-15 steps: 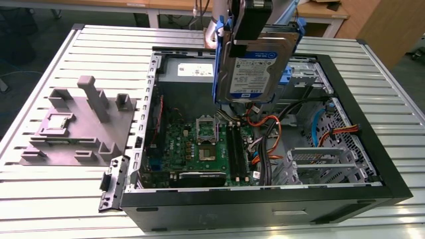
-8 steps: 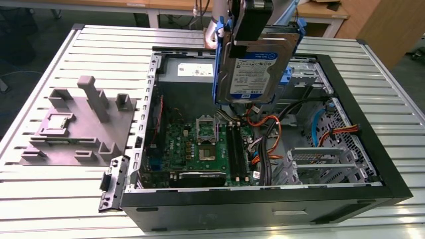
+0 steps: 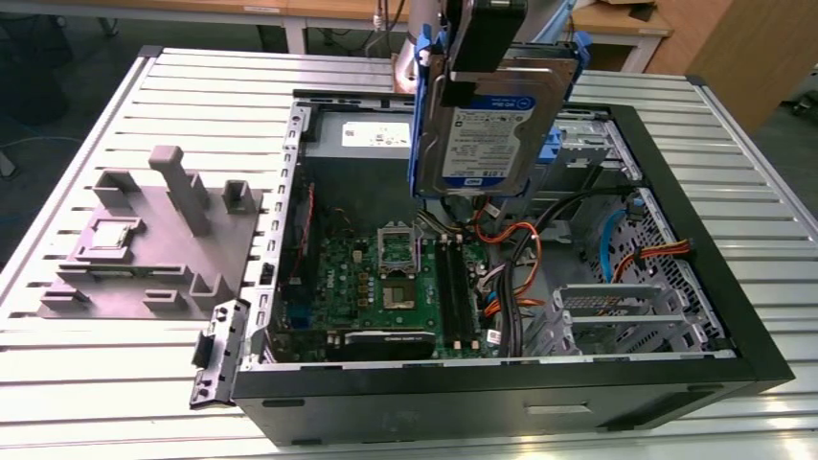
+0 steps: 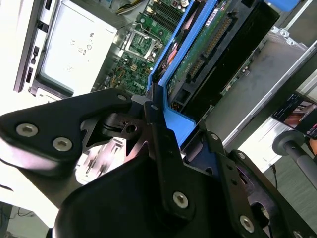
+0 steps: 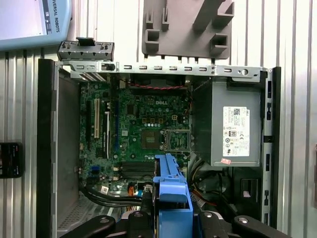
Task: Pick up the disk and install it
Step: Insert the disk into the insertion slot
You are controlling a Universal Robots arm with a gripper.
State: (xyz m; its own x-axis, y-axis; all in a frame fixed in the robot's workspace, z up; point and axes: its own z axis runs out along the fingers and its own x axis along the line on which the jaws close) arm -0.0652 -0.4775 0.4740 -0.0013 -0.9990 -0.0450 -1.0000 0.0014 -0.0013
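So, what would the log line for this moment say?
gripper: shut on disk | disk: held upright over open computer case | installed: not yet

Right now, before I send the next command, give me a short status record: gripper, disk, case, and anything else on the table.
hold: gripper shut on the disk, clamped on its blue frame
disk pose: in the air, hanging on edge, label facing the exterior view
disk place: above the open computer case, over the motherboard
installed: not yet
case: lying on its side on the slatted table, side panel off
other: grey fixture on the table, at the exterior view's left of the case
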